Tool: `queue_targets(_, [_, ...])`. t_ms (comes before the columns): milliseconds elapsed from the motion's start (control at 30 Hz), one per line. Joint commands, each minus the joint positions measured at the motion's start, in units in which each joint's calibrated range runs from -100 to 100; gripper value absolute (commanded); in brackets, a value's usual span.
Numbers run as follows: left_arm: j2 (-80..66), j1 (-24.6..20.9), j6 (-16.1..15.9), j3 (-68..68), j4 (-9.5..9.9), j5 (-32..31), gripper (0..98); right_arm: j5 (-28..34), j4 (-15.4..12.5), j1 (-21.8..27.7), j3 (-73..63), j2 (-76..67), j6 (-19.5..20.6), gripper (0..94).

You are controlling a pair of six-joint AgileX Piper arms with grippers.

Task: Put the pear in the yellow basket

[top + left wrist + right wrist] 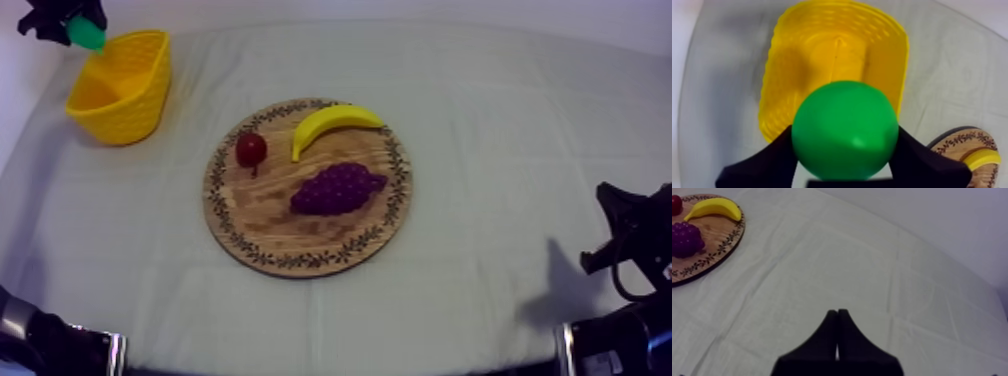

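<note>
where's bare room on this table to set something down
Widest free patch: cloth between the wooden board and the right pincer. Also cloth between the board and the yellow basket. Crowded: the board holds banana, grapes, small red fruit; the pear hangs over the basket.

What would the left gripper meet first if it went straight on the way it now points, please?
Probably the inside of the yellow basket: the left gripper, shut on the pear, points down into its open mouth, though depth is unclear.

One each: pear (pixel 86 36), banana (pixel 333 125), grapes (pixel 338 188), small red fruit (pixel 250 149), board (pixel 262 236), basket (pixel 125 112).
</note>
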State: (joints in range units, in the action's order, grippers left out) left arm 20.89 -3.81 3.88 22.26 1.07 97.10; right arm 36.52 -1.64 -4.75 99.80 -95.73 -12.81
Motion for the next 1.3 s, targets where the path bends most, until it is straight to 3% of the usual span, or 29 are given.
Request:
queue_targets(0, [2.2, -0.1, -0.1, -0.1, -0.17, -0.8, 51.6, 0.0, 0.0, 0.0, 0.0, 0.0, 0.0, 0.2])
queue_targets(500, [14.0, -0.6, -0.3, -0.4, -1.27, -7.4, 52.5, 0.0, 0.0, 0.0, 0.0, 0.0, 0.0, 0.2])
queue_targets(800, [17.6, -1.4, -0.7, 0.1, -2.72, -9.3, 65.3, 0.0, 0.0, 0.0, 0.0, 0.0, 0.0, 0.2])
queue_targets(1100, [18.6, -1.5, -1.1, 0.0, -2.55, -10.5, 86.7, 0.0, 0.0, 0.0, 0.0, 0.0, 0.0, 0.2])
queue_targets(1267, [18.6, -1.5, -1.3, -0.5, -2.5, -10.8, 93.5, 0.0, 0.0, 0.0, 0.0, 0.0, 0.0, 0.2])
